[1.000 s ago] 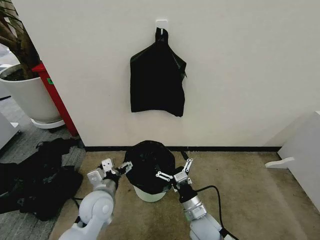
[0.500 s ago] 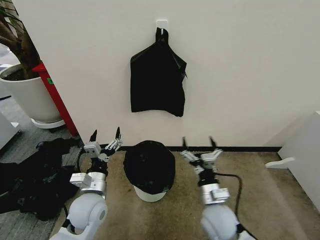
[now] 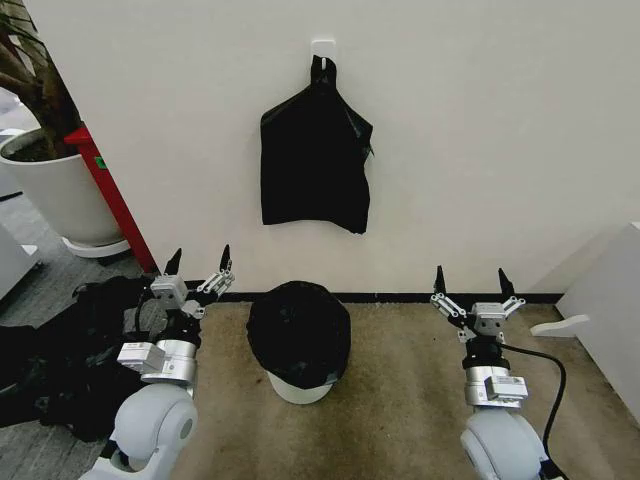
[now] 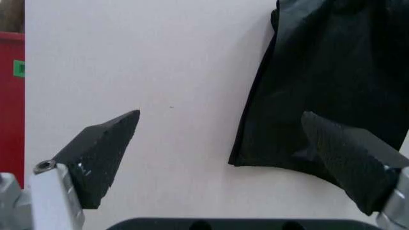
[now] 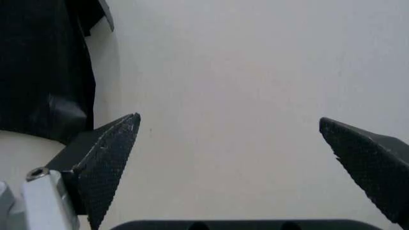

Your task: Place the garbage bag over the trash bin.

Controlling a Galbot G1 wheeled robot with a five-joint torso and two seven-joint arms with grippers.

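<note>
On the floor at centre, the garbage bag (image 3: 298, 334) drapes the trash bin (image 3: 297, 389): light, slippery film, best pinched at its hem. At nine o'clock the left gripper (image 3: 196, 269) and at three o'clock the right gripper (image 3: 469, 292) are spread wide, empty.

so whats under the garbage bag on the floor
The garbage bag drapes over the trash bin; the bin's cream lower wall shows below it. Its rim and inside are covered.

The glossy black garbage bag (image 3: 298, 330) drapes over the cream trash bin (image 3: 298, 388), which stands upright on the carpet near the wall's baseboard.
</note>
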